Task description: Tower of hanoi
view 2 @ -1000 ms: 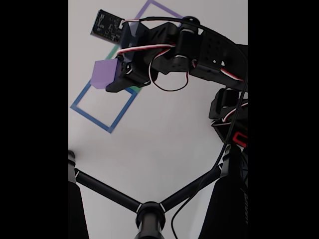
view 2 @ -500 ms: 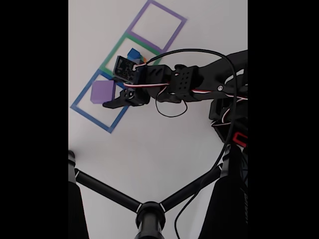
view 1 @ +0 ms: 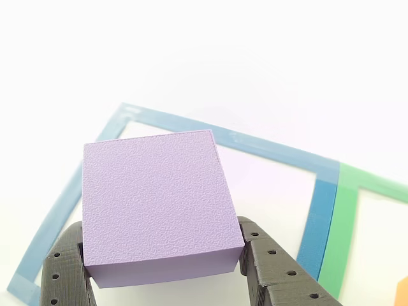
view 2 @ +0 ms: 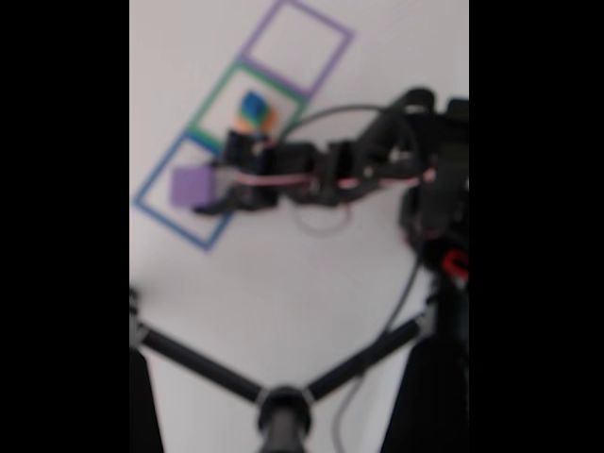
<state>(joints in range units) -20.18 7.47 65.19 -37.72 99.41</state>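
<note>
Other view: purple slab (view 1: 156, 207) large in the near left of the picture, textured matte top tilted slightly, clamped between the two dark perforated fingers (view 1: 280, 274) of the gripper (view 1: 162, 271), one pressed to its left side and one to its right. Beneath and beyond it, white table (view 1: 255, 57) with the flat blue square outline (view 1: 268, 148) running from near left up to the far edge and down the right. Slab inside that outline as seen from here; whether resting on the table or just above it, impossible to tell. Green tape (view 1: 341, 223) touching the blue outline's right side. Sliver of an orange block (view 1: 402, 292) at the near right corner.

Fixed view: blurred. Purple slab (view 2: 193, 186) within the blue square outline (view 2: 156, 209) at the left, gripper (view 2: 217, 191) closed around its right side, black arm (view 2: 377, 160) stretching in from the right. Small stack in the green square outline (view 2: 215, 99) just beyond: blue cube (view 2: 252, 103) on top, orange block (view 2: 247, 124) below, too blurred to make out more. Purple square outline (view 2: 326, 58) farther up. Black tripod legs (view 2: 198, 363) across the near part of the table
</note>
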